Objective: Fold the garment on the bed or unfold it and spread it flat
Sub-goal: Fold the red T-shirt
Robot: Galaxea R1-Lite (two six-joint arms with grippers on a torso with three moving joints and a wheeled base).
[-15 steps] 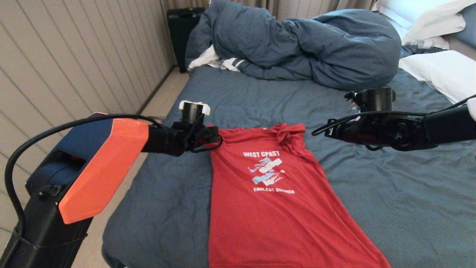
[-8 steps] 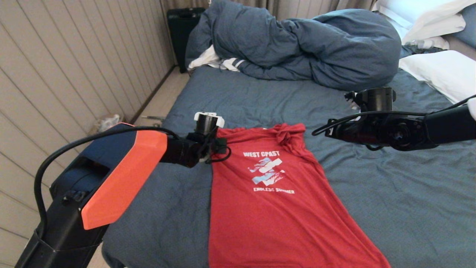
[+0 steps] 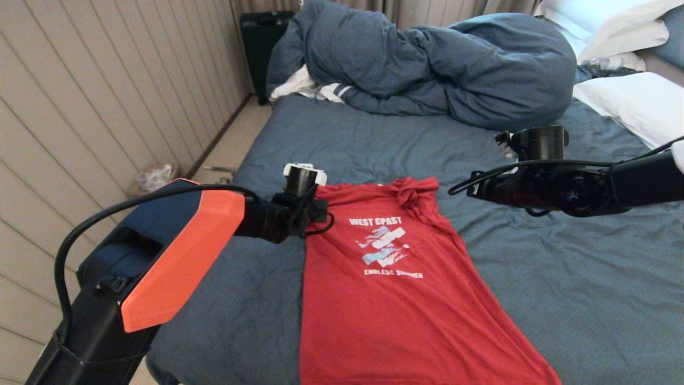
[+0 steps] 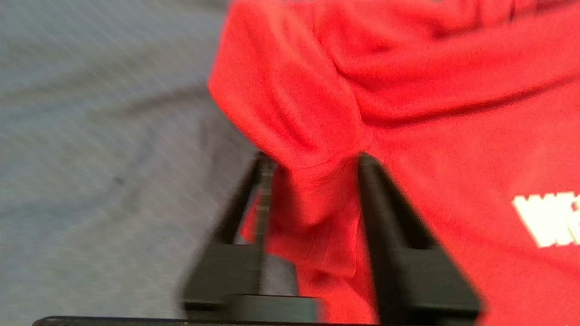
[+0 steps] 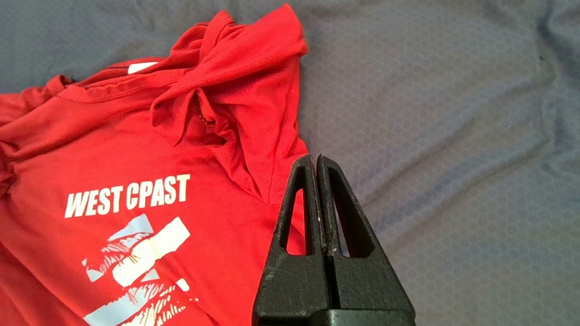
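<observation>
The garment point(image 3: 385, 299), a red T-shirt with white lettering, lies chest-up on the bed point(image 3: 561, 278). Its left side is folded in to a straight edge and its right shoulder is bunched. My left gripper point(image 3: 319, 207) sits low at the shirt's left shoulder. In the left wrist view this left gripper point(image 4: 315, 158) has its fingers apart, with a loose fold of red sleeve point(image 4: 312, 199) lying between them. My right gripper point(image 3: 483, 192) hovers to the right of the collar. In the right wrist view the right gripper point(image 5: 316, 156) is shut and empty beside the garment point(image 5: 136, 158).
A bunched blue-grey duvet point(image 3: 427, 64) fills the far end of the bed, with a white striped cloth point(image 3: 315, 88) at its left and white pillows point(image 3: 630, 101) at the right. A panelled wall and a strip of floor point(image 3: 230, 144) run along the bed's left side.
My left arm has shifted to the right and slightly nearer, bringing its gripper over the shirt's left shoulder. The right arm and the shirt's body have stayed still.
</observation>
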